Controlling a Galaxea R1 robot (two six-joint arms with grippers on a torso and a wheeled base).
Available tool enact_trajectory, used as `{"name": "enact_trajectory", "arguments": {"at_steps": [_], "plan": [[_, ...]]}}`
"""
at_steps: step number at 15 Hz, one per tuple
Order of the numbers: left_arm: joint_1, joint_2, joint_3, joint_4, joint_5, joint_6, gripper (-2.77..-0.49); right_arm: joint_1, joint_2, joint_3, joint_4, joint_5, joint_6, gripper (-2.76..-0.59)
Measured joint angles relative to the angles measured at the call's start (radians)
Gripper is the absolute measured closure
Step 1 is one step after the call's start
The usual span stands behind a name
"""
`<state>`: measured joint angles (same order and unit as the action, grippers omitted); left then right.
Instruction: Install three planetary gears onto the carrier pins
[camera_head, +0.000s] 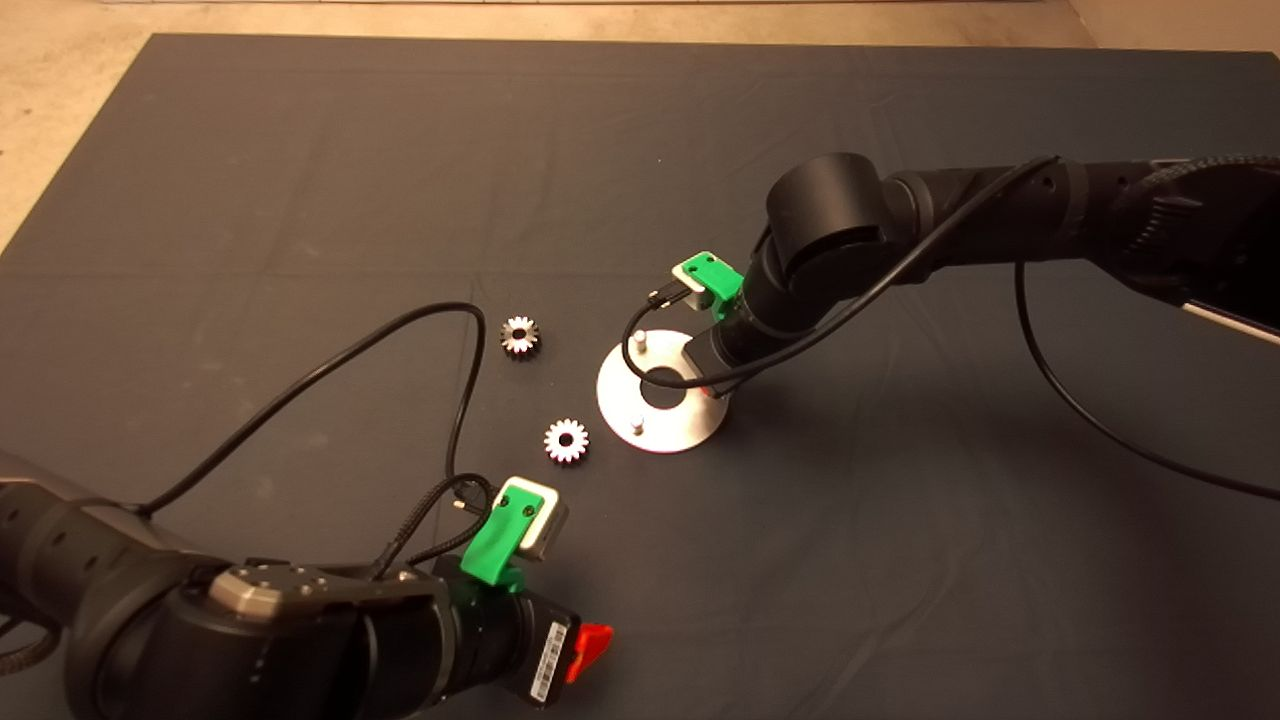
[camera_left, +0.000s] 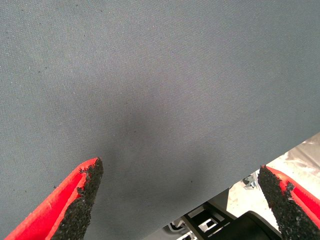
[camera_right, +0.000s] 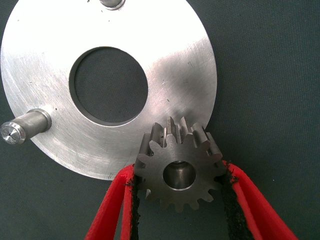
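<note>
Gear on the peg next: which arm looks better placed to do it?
The right. Its gripper already pinches a gear at the disc, over a peg. The left gripper hangs open over bare mat, away from the two loose gears.

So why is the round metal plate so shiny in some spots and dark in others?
In the right wrist view, the disc shows bright streaks of glare, and the gear in the right gripper darkens the patch beside it. In the head view, the right arm's shadow lies across the mat past the disc.
</note>
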<state>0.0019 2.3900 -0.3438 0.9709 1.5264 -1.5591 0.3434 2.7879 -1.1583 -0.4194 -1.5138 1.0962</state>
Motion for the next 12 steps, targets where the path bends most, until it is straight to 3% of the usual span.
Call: {"name": "enact_trajectory", "arguments": {"at_steps": [3, 12], "plan": [[0.000, -0.001, 0.000, 0.000, 0.000, 0.000, -2.22, 0.000, 0.000, -0.012, 0.000, 0.006, 0.000, -0.89], [0.000, -0.004, 0.000, 0.004, 0.000, 0.000, -2.22, -0.004, 0.002, -0.031, 0.001, 0.007, 0.000, -0.89]]}}
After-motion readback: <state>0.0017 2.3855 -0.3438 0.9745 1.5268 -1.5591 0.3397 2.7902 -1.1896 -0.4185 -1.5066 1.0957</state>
